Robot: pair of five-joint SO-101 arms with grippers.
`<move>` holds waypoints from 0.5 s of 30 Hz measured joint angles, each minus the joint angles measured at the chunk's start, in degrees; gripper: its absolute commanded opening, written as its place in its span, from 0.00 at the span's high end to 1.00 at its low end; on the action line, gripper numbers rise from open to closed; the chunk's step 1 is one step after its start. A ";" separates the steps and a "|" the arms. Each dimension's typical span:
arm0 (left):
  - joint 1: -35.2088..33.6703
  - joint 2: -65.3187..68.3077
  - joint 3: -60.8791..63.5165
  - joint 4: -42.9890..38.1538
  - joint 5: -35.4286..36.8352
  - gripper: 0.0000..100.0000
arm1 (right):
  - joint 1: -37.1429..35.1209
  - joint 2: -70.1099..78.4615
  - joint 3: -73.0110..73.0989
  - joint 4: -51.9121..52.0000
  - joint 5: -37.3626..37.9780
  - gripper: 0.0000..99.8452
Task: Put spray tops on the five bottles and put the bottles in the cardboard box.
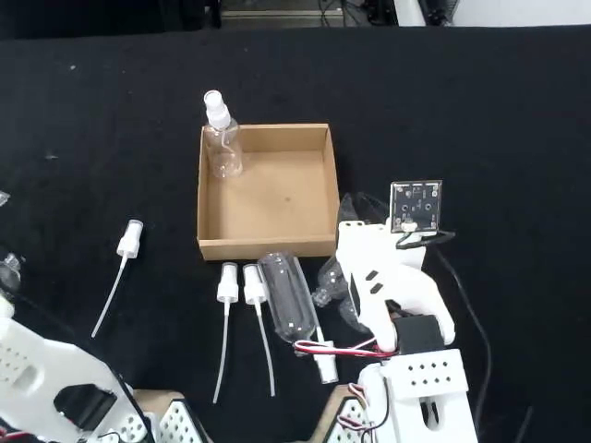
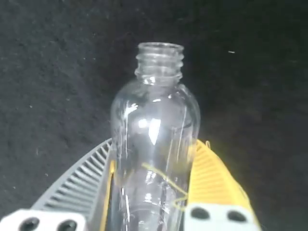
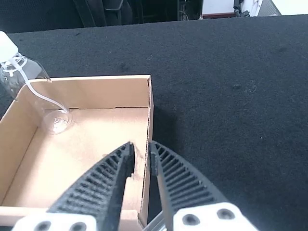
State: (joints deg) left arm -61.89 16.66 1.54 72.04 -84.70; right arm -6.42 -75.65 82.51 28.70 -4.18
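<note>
Holding: left gripper (image 2: 153,149) clamped on bottle (image 2: 156,110), over the table (image 2: 48,72).
Axis: in line with the gripper, open neck pointing away from the wrist.
Right gripper (image 3: 141,147): jaws a slit apart, beside the box (image 3: 86,86) wall.
High view: capped bottle (image 1: 223,148) upright in box's far-left corner.

The left gripper (image 2: 154,159) was clamped on a clear bottle (image 2: 155,120) in the middle of the frame. A grey finger (image 2: 77,183) pressed one side and a yellow finger (image 2: 211,178) the other. The bottle's threaded mouth (image 2: 160,57) stood open against the black bench (image 2: 53,62).
</note>
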 measured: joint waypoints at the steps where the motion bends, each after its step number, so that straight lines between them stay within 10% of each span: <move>1: 0.35 -0.88 0.00 1.85 0.00 0.96 | 0.00 0.00 0.00 0.00 0.00 0.95; 9: 5.27 -2.64 0.00 6.95 6.51 0.64 | 0.00 0.00 0.00 0.00 0.00 0.95; 15: 5.54 -2.99 -0.35 7.03 6.68 0.67 | 0.00 0.00 0.00 0.00 0.00 0.95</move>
State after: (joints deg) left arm -56.35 13.67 1.19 79.08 -78.02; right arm -6.42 -75.65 82.51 28.70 -4.18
